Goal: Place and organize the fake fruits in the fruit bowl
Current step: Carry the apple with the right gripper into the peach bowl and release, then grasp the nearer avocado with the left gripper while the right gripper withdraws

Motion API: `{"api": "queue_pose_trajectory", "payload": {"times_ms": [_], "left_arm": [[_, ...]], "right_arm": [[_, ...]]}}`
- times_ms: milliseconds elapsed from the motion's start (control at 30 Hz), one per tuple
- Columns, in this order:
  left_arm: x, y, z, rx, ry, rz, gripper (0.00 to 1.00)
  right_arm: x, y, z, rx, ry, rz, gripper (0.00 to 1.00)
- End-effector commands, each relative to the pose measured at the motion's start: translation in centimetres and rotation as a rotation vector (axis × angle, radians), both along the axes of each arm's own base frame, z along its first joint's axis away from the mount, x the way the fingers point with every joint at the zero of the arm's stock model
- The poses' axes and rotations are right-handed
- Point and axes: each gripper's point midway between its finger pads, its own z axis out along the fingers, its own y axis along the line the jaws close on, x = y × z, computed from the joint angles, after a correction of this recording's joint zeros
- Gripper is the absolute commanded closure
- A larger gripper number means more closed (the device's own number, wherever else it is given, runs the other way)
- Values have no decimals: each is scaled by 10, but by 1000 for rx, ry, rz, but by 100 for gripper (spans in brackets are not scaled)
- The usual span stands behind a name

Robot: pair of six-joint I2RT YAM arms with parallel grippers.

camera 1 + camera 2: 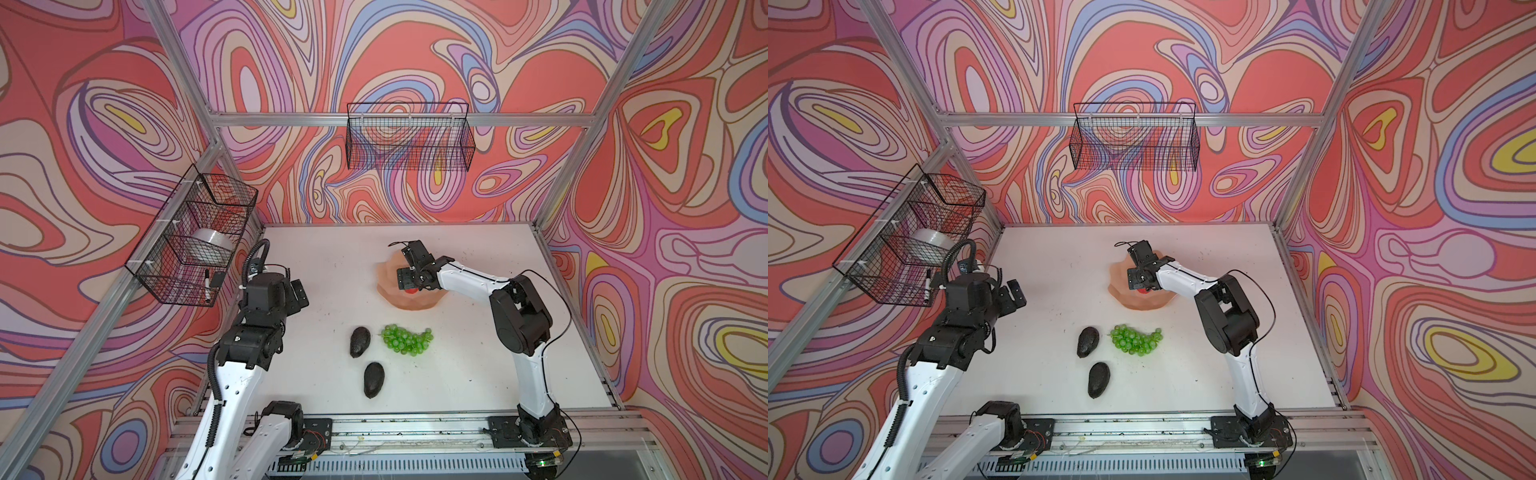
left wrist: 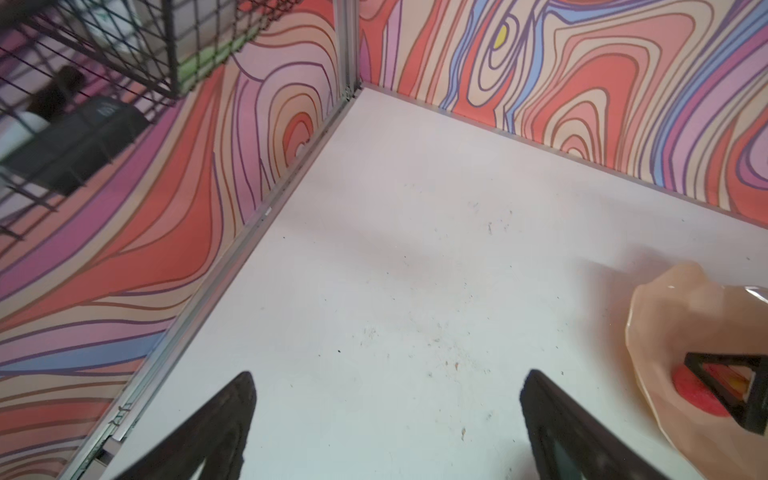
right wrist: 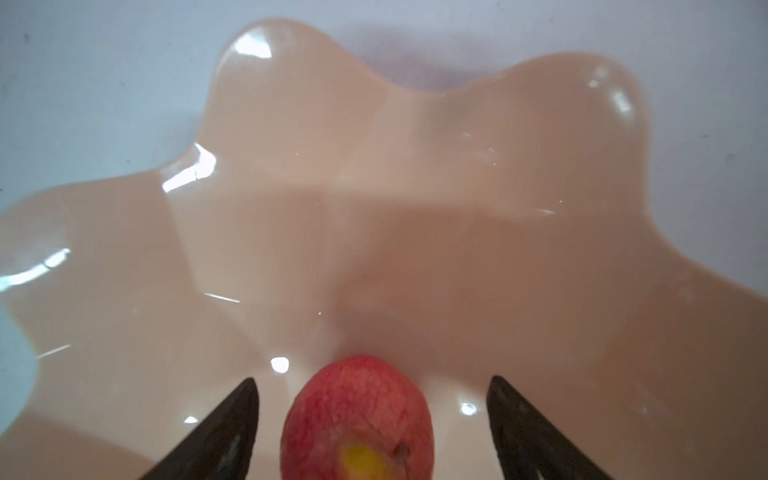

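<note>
Right pincer (image 3: 372, 386) released astride small red fruit (image 3: 357, 415) in glossy peach scalloped bowl (image 3: 415, 166), left pincer (image 2: 388, 376) released, green grapes (image 1: 407, 339) at bowl's six o'clock

Robot test cell, lab setting, not domestic. Evidence:
- bare silver aluminium extrusion frame (image 1: 399, 119) boxes in the workspace
- printed red/purple swirl-pattern wall panels (image 1: 104, 124) on 3 sides
- scuffed white flat tabletop (image 1: 332, 257)
- two white-and-black robot arms (image 1: 237, 386) (image 1: 530, 374) mounted on grey slotted metal rail (image 1: 415, 432) at 6 o'clock, wiring exposed
- black wire-mesh basket (image 1: 409, 141) hung at 12 o'clock; second black compartmented wire basket (image 1: 191, 237) at 9 o'clock
</note>
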Motion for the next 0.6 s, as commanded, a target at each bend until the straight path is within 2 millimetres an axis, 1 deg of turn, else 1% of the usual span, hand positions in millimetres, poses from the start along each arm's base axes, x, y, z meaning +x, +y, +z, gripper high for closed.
{"api": "queue_pose_trajectory", "payload": {"times_ms": [0, 33, 100, 133, 167, 300, 400, 533, 567], "left_arm": [[-24, -36, -32, -196, 181, -116, 4], [-28, -44, -39, -244, 213, -136, 5], [-40, -67, -58, -358, 280, -188, 9], [-46, -75, -65, -390, 298, -206, 10], [-52, -84, -74, -409, 318, -220, 11], [-75, -113, -98, -401, 379, -297, 11], [-91, -132, -111, -386, 440, -344, 12], [-110, -147, -125, -338, 495, -383, 12], [-116, -150, -130, -328, 516, -392, 12]], "right_arm": [[5, -4, 79, 125, -173, -48, 6], [3, -7, 89, 142, -195, -64, 6], [-6, -17, 101, 184, -236, -109, 5], [-9, -22, 97, 192, -238, -132, 4], [-17, -30, 109, 229, -269, -165, 4], [-40, -51, 113, 297, -304, -235, 3], [-55, -65, 117, 303, -323, -257, 3], [-71, -86, 125, 285, -370, -293, 2], [-75, -92, 129, 289, -391, -297, 2]]}}
